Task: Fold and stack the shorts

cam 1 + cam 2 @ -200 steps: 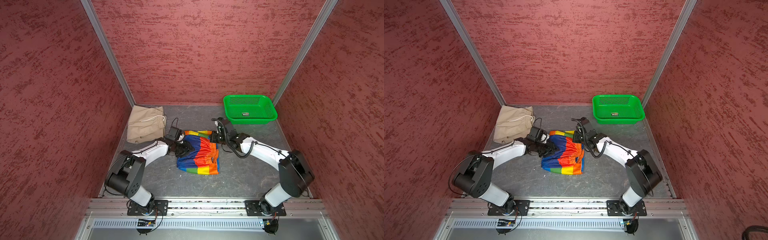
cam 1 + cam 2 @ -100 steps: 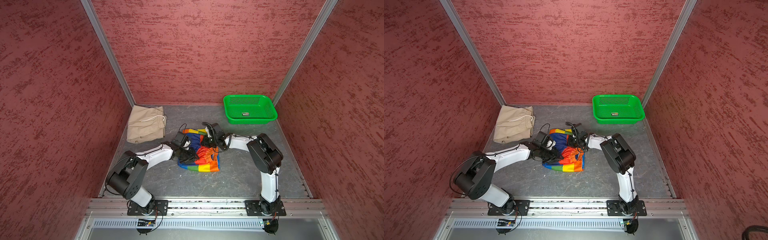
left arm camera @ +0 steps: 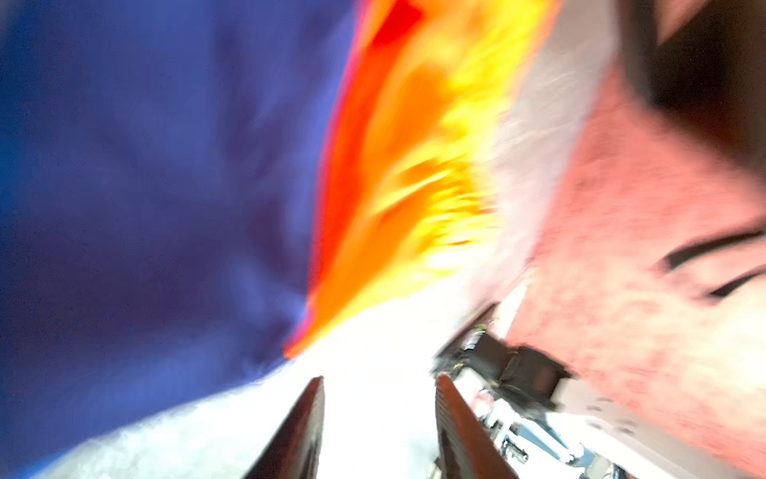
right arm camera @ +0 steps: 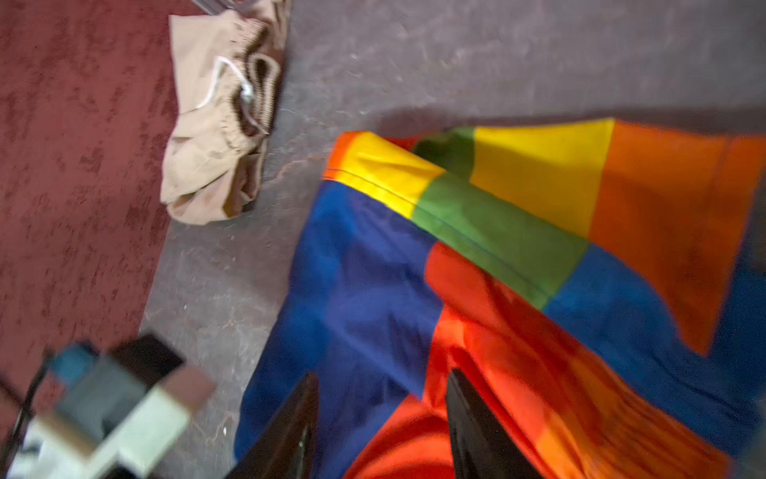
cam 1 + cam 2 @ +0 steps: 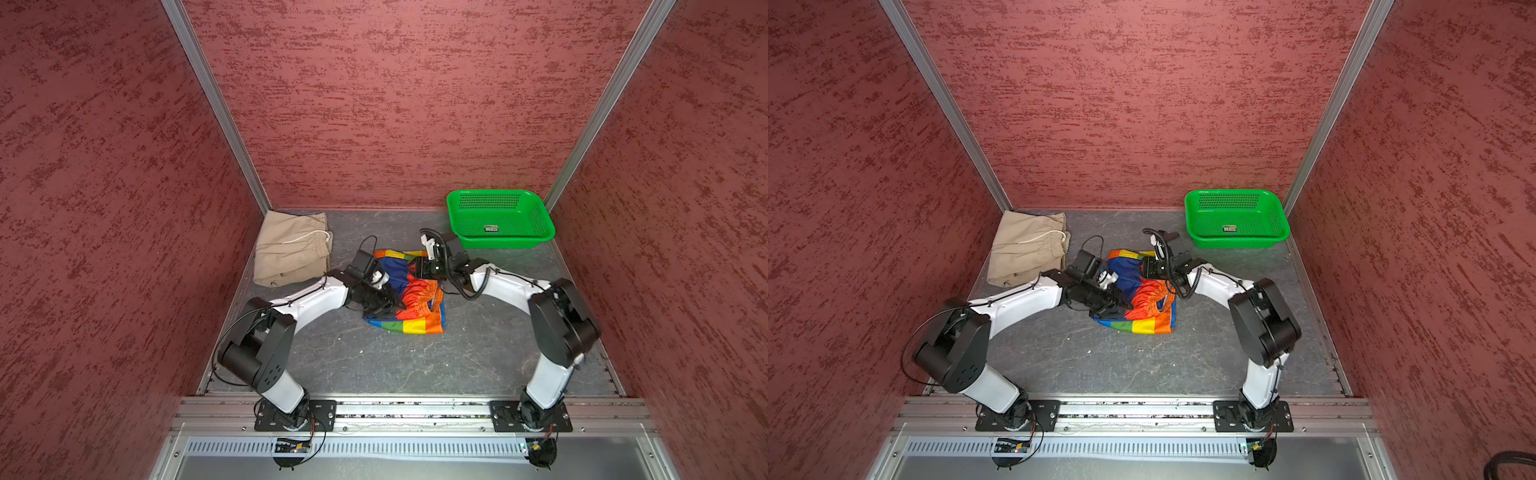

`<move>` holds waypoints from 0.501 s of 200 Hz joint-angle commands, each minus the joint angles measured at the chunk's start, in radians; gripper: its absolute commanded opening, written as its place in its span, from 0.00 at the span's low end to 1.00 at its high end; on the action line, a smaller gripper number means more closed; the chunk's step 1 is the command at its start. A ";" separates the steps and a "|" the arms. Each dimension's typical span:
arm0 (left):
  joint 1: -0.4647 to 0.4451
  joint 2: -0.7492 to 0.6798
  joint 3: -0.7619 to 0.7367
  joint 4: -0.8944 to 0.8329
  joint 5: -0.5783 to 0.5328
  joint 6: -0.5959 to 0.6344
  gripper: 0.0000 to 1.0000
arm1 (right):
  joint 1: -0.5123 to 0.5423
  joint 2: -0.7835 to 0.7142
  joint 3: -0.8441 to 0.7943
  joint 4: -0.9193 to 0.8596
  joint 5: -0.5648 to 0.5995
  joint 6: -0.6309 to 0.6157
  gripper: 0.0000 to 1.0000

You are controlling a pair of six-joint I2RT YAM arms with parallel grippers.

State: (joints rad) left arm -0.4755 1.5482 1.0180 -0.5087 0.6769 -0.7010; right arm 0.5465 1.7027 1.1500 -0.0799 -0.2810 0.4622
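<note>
Green basket: small label inside
Rainbow shorts: on tabletop
Beige shorts: folded, on tabletop
Left fingers: spread
Right fingers: spread over rainbow shorts

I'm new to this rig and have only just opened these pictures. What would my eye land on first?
The rainbow-striped shorts stand out most, lying rumpled in the middle of the grey table. Next comes the bright green basket in the far right corner. The beige shorts lie folded in the far left corner.
</note>
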 commanded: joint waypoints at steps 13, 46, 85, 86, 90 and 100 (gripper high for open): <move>0.165 -0.170 0.096 -0.178 0.008 0.106 0.55 | 0.098 -0.111 0.028 -0.091 0.159 -0.218 0.62; 0.362 -0.242 0.066 -0.219 0.062 0.160 0.76 | 0.282 -0.057 0.082 -0.136 0.369 -0.392 0.76; 0.505 -0.318 -0.061 -0.062 0.156 0.113 0.99 | 0.420 0.052 0.090 -0.112 0.468 -0.467 0.78; 0.508 -0.319 -0.064 -0.059 0.157 0.112 0.99 | 0.423 0.055 0.091 -0.113 0.470 -0.469 0.78; 0.519 -0.319 -0.071 -0.049 0.163 0.108 1.00 | 0.435 0.069 0.095 -0.114 0.474 -0.477 0.78; 0.548 -0.312 -0.084 -0.031 0.176 0.101 0.99 | 0.461 0.104 0.107 -0.125 0.484 -0.498 0.78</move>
State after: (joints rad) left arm 0.0223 1.2495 0.9588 -0.6220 0.7822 -0.5900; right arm 0.9634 1.7531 1.2224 -0.1711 0.0975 0.0593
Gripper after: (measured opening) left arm 0.995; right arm 0.780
